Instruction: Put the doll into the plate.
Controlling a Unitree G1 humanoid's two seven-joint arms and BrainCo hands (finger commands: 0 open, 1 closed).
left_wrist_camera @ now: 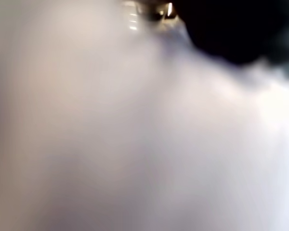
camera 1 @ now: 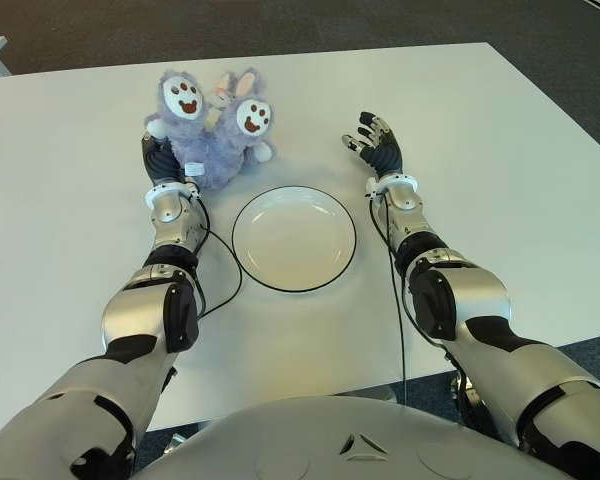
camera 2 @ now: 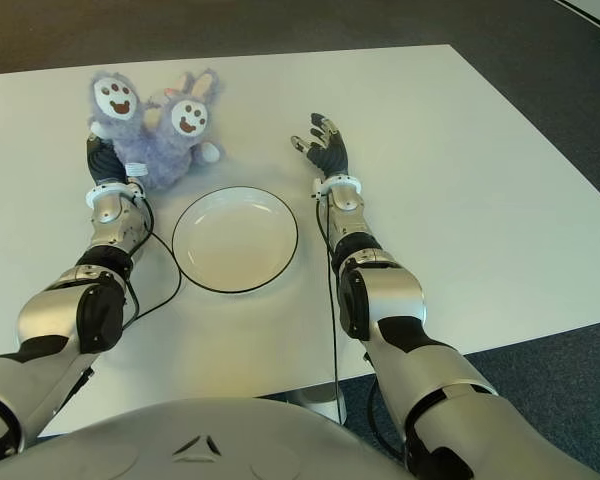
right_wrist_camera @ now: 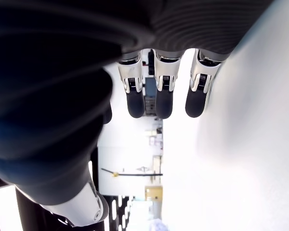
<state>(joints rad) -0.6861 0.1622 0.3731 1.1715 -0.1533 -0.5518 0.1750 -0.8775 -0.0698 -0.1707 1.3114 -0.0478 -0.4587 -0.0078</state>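
The doll (camera 1: 212, 130) is a fuzzy purple plush with white paw pads facing up. It is at the far left of the white plate (camera 1: 280, 255), just beyond the plate's rim and outside it. My left hand (camera 1: 162, 158) is pressed against the doll's left side with its fingers buried in the fur. Pale plush (left_wrist_camera: 144, 144) fills the left wrist view. My right hand (camera 1: 375, 142) shows to the right of the plate, fingers (right_wrist_camera: 163, 96) spread and holding nothing. Nothing lies in the plate.
The white table (camera 1: 500, 180) stretches wide on both sides. Black cables (camera 1: 220, 285) run along both forearms close to the plate's rim. Dark carpet (camera 1: 380, 20) lies beyond the far edge.
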